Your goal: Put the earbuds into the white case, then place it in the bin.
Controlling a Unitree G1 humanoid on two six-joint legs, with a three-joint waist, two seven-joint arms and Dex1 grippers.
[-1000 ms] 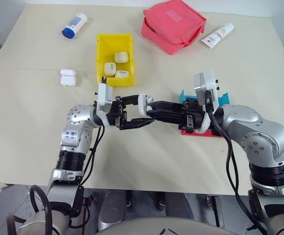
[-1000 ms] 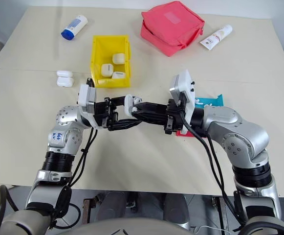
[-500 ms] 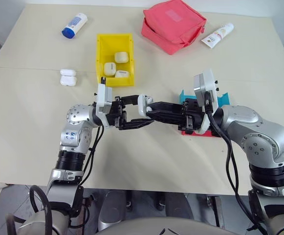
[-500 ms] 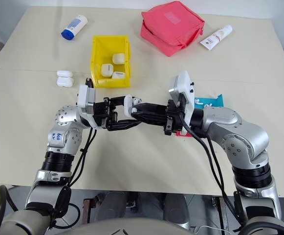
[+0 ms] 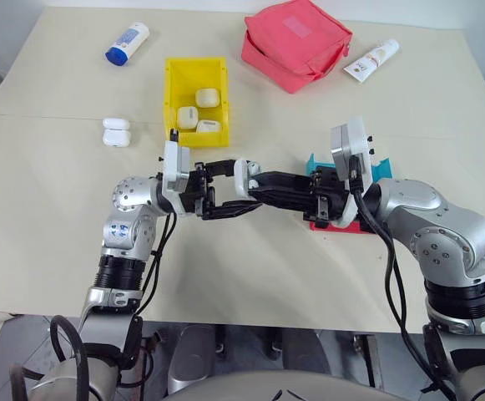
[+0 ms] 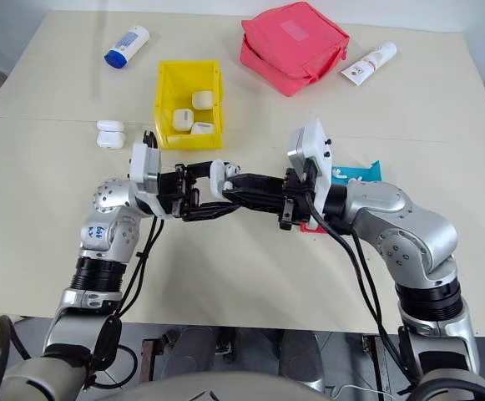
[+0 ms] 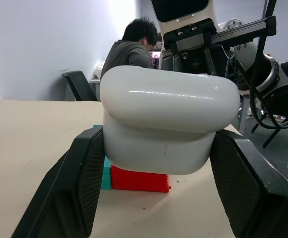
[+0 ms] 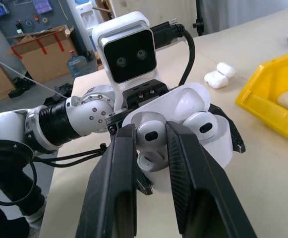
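My left gripper (image 5: 232, 190) is shut on the white case (image 5: 240, 176), held above the table with its lid flipped open. In the left wrist view the case (image 7: 168, 124) sits between the two black fingers (image 7: 74, 183). My right gripper (image 8: 151, 130) points at it from the other side and is shut on one earbud (image 8: 151, 136), right at the open case (image 8: 220, 146). A second earbud (image 8: 203, 124) sits in the case. The yellow bin (image 5: 169, 100) stands farther back, left of centre, with three white cases inside.
One more white case lies left of the bin. A blue-capped bottle (image 5: 127, 43), a red pouch (image 5: 296, 43) and a white tube (image 5: 371, 60) line the far edge. A blue tray (image 5: 378, 167) and a red tray (image 5: 346, 226) sit under my right arm. A person (image 7: 131, 47) sits in the background.
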